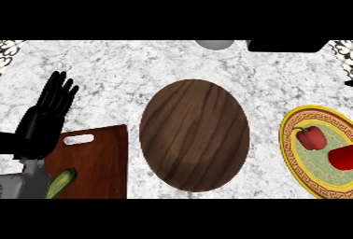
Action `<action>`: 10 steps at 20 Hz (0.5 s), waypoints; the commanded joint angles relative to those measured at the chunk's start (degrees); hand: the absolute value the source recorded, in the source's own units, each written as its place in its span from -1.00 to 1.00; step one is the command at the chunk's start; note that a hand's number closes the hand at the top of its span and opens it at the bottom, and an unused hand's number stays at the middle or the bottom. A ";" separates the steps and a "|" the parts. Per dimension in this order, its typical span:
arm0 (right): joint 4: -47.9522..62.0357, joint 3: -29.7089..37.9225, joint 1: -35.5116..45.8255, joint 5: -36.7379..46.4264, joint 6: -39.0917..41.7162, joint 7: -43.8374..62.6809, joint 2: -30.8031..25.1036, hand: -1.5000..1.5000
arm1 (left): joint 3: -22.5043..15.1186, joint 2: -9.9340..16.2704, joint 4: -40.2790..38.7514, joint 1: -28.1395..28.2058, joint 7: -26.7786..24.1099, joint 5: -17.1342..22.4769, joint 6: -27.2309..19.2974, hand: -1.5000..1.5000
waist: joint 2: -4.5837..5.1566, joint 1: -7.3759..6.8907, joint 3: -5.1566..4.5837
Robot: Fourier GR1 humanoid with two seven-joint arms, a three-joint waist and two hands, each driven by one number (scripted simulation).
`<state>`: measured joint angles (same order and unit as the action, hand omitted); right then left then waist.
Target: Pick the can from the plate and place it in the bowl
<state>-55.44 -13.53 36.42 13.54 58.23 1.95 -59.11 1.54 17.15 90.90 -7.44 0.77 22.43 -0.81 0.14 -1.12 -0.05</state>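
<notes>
A yellow-rimmed patterned dish lies at the right edge, partly cut off. In it are a red bell pepper and a second red thing, cut by the edge; I cannot tell whether this is the can. A large dark wooden round dish sits at the counter's middle with nothing in it. My left hand rests open at the left, fingers straight and pointing up, far from both dishes. Only a fingertip of my right hand shows, at the right edge.
A reddish-brown cutting board with a handle slot lies at the lower left, a green cucumber on its near edge. A grey round object and a black object stand at the counter's far edge.
</notes>
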 commanded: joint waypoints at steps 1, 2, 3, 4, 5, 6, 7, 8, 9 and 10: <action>-0.21 1.75 -1.99 1.51 2.49 -0.03 1.63 -1.00 | 1.58 1.10 2.96 0.50 3.36 0.28 0.02 0.00 | -0.18 0.79 0.05; -2.42 2.59 -3.88 0.96 2.18 1.11 2.17 -1.00 | 1.28 -0.38 3.17 1.56 2.12 0.53 0.32 0.00 | -0.24 1.01 0.03; -2.48 3.22 -3.97 1.94 2.30 0.71 2.10 -1.00 | 1.34 -1.24 -0.56 -0.17 0.13 -0.61 0.60 0.00 | -0.16 1.10 0.03; -7.14 3.65 -8.46 0.01 2.74 0.78 0.26 -1.00 | 2.95 0.63 -0.40 1.75 -0.48 0.47 2.70 0.00 | -0.33 1.59 0.01; 0.37 2.19 -3.26 5.25 2.35 -3.44 1.77 -1.00 | 1.09 -1.75 1.13 2.30 -1.21 -1.16 1.26 0.00 | -0.04 0.55 0.06; -4.82 3.98 -7.92 2.91 1.72 -1.26 1.97 -1.00 | 2.61 -1.02 1.47 0.60 1.57 0.14 0.66 0.00 | -0.21 1.17 0.04; -7.58 5.12 -10.69 2.36 1.36 -1.59 0.88 -1.00 | 1.69 -1.31 0.69 2.01 0.01 -1.69 1.13 0.00 | -0.27 1.42 0.03; -7.65 6.34 -9.90 2.25 1.82 1.40 2.50 -1.00 | 2.85 -1.24 -3.23 -0.97 -0.90 -1.55 1.94 0.00 | -0.21 1.41 0.02; -10.81 7.83 -13.27 2.09 -0.94 0.36 0.47 -1.00 | 3.89 0.00 0.33 2.28 -0.53 -0.91 2.51 0.00 | -0.33 1.55 0.02; -5.43 6.15 -11.17 7.42 -4.27 -6.69 0.87 -1.00 | 2.93 -0.50 2.01 2.44 1.70 -0.31 2.60 0.00 | -0.12 0.85 0.08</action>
<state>-61.33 -8.60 27.53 16.71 57.23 0.74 -57.92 3.97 16.53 91.33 -6.11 1.09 21.77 0.85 -0.05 -0.02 -0.01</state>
